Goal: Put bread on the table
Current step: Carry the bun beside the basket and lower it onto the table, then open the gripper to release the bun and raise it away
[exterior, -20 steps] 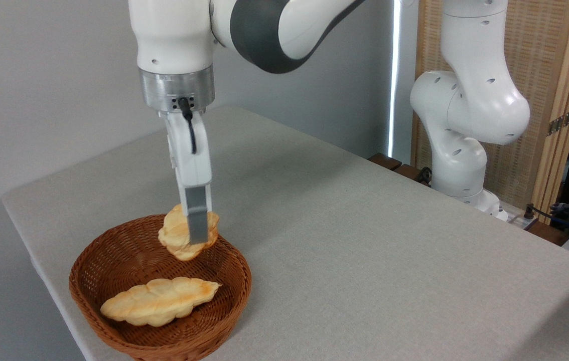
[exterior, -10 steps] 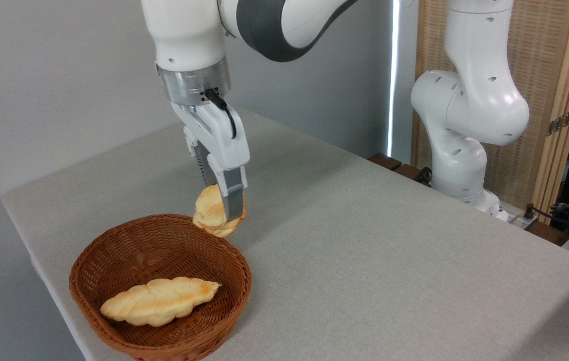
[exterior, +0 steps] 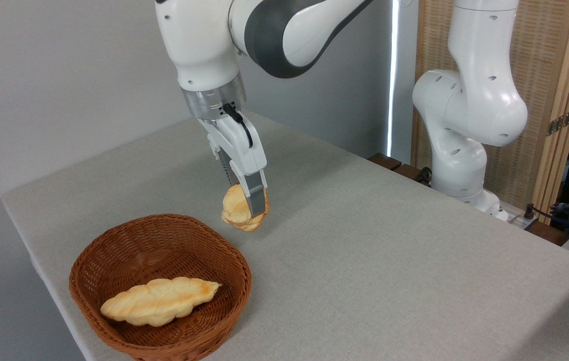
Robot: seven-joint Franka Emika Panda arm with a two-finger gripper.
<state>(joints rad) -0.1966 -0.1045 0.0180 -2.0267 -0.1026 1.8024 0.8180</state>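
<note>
The bread (exterior: pixel 237 210), a small lumpy golden bun, hangs low over the grey-beige table (exterior: pixel 365 260), just past the far right rim of the basket. My gripper (exterior: pixel 250 206) is shut on it, tilted, with one grey finger (exterior: pixel 256 199) across its front; the other finger is hidden behind the bun. The bun's underside is clear of the cloth.
A brown wicker basket (exterior: pixel 114 248) stands at the table's front left corner with a long twisted loaf (exterior: pixel 159 301) inside. The arm's white base (exterior: pixel 465 150) rises at the back right. A wooden screen (exterior: pixel 545 75) and cables (exterior: pixel 565 215) lie beyond the right edge.
My gripper has carried the bread rightward and away over the basket's rim, and lowered it toward the cloth. The wrist has tilted.
</note>
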